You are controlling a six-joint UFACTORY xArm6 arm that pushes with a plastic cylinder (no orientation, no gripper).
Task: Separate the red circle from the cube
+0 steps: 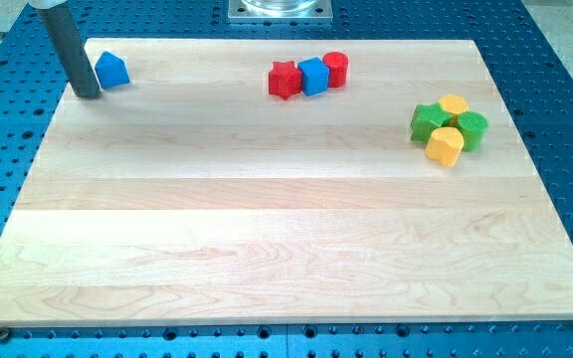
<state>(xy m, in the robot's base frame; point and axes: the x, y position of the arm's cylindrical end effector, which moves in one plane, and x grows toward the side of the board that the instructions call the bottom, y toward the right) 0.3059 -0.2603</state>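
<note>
Camera view, red circle (335, 69) upright, touching blue cube (313, 76), my tip (89, 93) far left.

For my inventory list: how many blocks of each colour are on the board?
Blue: 2, blue cube and blue block
Red: 2, red circle and red star
Green: 2, and
Yellow: 2, and
Total: 8

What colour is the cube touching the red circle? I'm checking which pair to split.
Blue: the blue cube sits against the red circle, clearest in the camera view.
</note>
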